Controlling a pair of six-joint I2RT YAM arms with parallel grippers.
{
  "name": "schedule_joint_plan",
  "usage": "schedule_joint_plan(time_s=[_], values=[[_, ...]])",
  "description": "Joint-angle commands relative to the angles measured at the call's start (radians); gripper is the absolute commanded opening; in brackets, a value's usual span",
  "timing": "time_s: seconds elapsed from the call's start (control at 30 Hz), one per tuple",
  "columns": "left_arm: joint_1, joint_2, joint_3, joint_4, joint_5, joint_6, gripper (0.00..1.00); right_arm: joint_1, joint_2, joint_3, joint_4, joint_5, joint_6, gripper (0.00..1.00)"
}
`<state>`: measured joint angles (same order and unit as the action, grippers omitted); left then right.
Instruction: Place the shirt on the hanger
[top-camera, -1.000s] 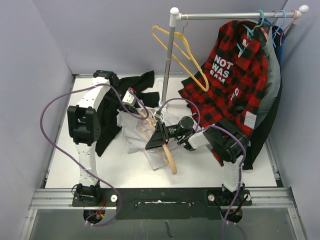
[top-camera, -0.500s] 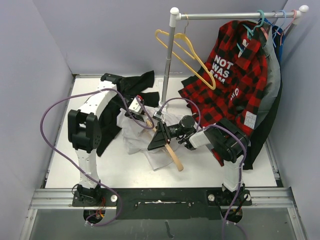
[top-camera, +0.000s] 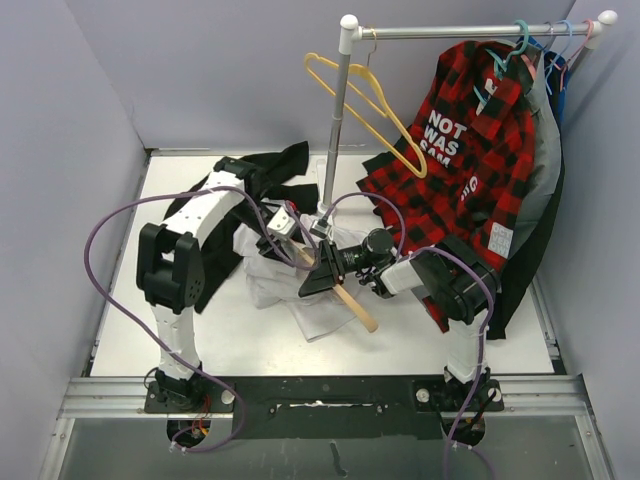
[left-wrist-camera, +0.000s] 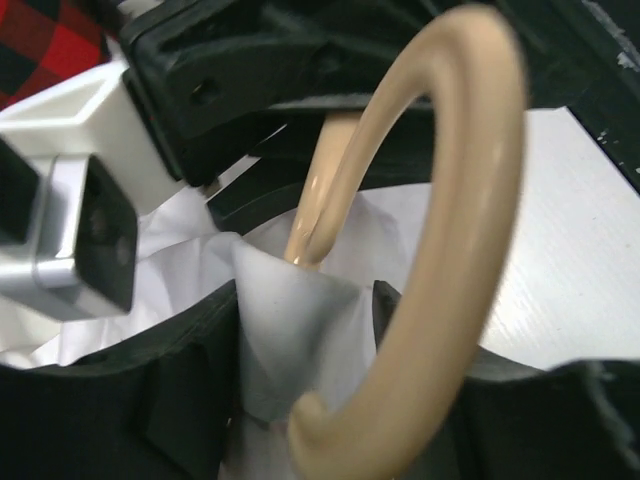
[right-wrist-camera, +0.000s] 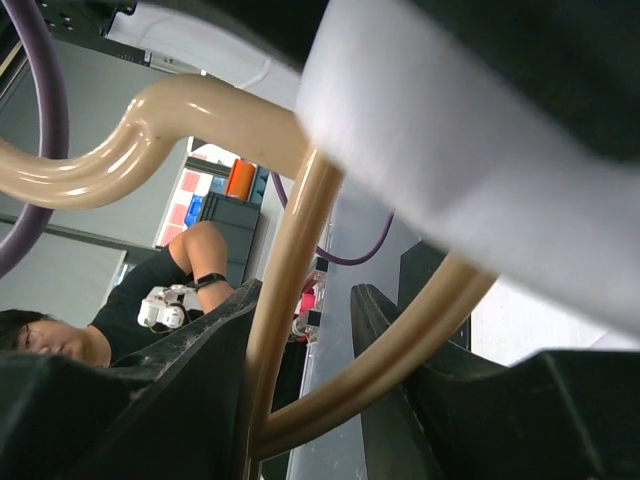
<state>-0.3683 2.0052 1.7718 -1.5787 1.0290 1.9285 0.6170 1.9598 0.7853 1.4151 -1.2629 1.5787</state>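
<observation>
My right gripper (right-wrist-camera: 308, 296) is clamped on the pale tan plastic hanger (right-wrist-camera: 210, 105). Two of its bars run between my fingers (right-wrist-camera: 190, 375), and a band of the plain white thin-fabric shirt (right-wrist-camera: 450, 160) drapes across just above them. My left gripper (left-wrist-camera: 300, 340) meets it from the other side with its jaws partly apart. The hanger's curved hook loops right across them and a peak of the shirt stands up between them, but I cannot tell whether they pinch that cloth. From overhead, the hanger's free arm sticks out toward my bases over the shirt's near edge. The rest of the shirt lies crumpled on the white table (top-camera: 260, 345) under and beside both grippers. Behind it a black garment (top-camera: 275, 165) lies near a silver upright pole (top-camera: 337, 130). Farther back, a bright yellow hanger (top-camera: 412, 172) and a red-and-black plaid shirt (top-camera: 480, 170) hang from the metal rail (top-camera: 450, 31).
</observation>
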Motion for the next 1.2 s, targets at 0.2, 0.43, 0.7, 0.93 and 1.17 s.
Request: schedule_joint_plan(time_s=[0.2,0.43,0.7,0.93,1.17], values=[[-0.044,-0.060,0.001,-0.147,-0.017,-0.074,0.00,-0.023,0.003,0.049,0.071,0.020,-0.034,0.00],[-0.036,-0.076,0.063,-0.147,-0.015,-0.155,0.00,-0.026,-0.008,0.050,0.073,-0.001,-0.025,0.00],[0.033,-0.203,-0.033,-0.147,-0.003,-0.078,0.00,-0.168,-0.150,-0.027,0.077,0.040,0.021,0.98],[0.088,-0.256,-0.088,-0.147,0.021,-0.057,0.00,-0.294,-0.368,-0.137,-0.306,0.061,-0.180,0.98],[0.089,-0.382,-0.113,-0.150,0.054,-0.066,0.00,-0.350,-0.534,-0.005,-1.312,0.293,-0.757,0.98]])
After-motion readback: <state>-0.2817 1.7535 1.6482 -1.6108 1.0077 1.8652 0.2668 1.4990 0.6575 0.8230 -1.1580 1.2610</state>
